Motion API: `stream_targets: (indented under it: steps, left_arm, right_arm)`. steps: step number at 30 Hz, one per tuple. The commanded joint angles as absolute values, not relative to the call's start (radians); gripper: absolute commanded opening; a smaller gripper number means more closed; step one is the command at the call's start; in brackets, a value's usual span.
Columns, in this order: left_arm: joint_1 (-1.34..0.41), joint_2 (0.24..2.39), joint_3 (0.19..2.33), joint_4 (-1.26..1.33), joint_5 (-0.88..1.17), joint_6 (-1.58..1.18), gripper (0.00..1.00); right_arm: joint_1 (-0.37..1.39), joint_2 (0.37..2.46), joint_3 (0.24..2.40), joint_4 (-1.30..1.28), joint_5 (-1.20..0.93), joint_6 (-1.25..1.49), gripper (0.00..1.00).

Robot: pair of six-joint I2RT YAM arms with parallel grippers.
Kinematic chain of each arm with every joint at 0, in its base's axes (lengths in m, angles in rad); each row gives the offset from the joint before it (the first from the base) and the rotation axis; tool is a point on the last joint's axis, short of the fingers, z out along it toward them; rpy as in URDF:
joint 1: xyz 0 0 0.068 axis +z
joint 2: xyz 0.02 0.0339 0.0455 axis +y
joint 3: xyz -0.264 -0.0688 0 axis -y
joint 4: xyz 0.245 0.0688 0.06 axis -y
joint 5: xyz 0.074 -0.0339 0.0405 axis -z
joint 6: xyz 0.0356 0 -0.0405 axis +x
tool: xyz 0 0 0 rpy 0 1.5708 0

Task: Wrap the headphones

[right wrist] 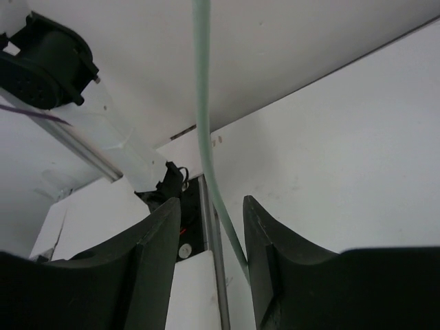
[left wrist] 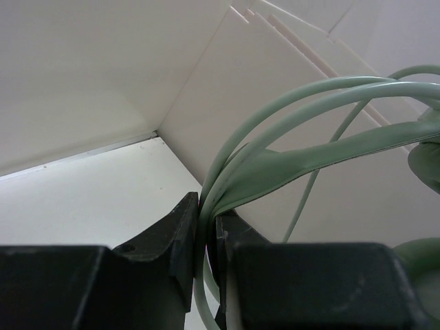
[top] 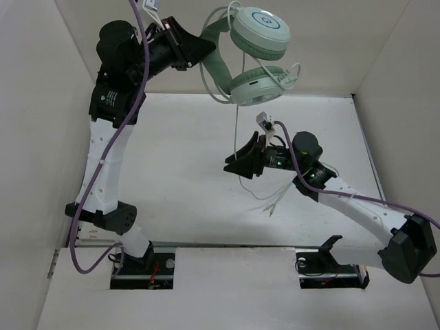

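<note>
The pale mint-green headphones [top: 260, 33] hang high in the air near the back wall, one earcup above the other [top: 253, 86]. My left gripper [top: 197, 49] is shut on their headband [left wrist: 309, 161], with the headband's thin outer hoops pinched in beside it [left wrist: 206, 227]. The cord [top: 236, 130] drops from the earcups through my right gripper [top: 242, 159], and its loose end lies on the table [top: 269, 203]. In the right wrist view the right gripper [right wrist: 212, 203] is open. The cord [right wrist: 201, 103] runs between the jaws and lies against the right finger [right wrist: 275, 254].
White walls close in the table [top: 179, 172] at the back and on both sides. A purple cable [top: 117, 124] runs along the left arm and another [top: 357, 198] along the right arm. The arm bases [top: 144, 265] sit in slots at the near edge.
</note>
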State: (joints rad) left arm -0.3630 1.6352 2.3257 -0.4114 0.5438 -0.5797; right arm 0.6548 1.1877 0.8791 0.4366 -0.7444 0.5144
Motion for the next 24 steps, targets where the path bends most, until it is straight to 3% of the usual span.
stream_targets:
  steps: [1,10,16,24]
  left_arm:
    - [-0.343,1.614,2.373,-0.291,0.509,-0.664,0.0]
    - [-0.262,1.6,2.339,-0.295,0.37,-0.683,0.0]
    - [-0.196,1.583,2.309,-0.324,0.204,-0.635,0.0]
    - [-0.192,1.556,2.246,-0.354,-0.052,-0.499,0.0]
  right_arm:
    - [0.705,1.21,0.881,0.517,-0.816,0.491,0.46]
    - [0.805,1.256,0.887,0.469,-0.862,0.408,0.39]
    - [0.805,1.275,0.946,0.372,-0.9,0.309,0.19]
    - [0.812,1.276,1.038,0.125,-0.833,0.111,0.05]
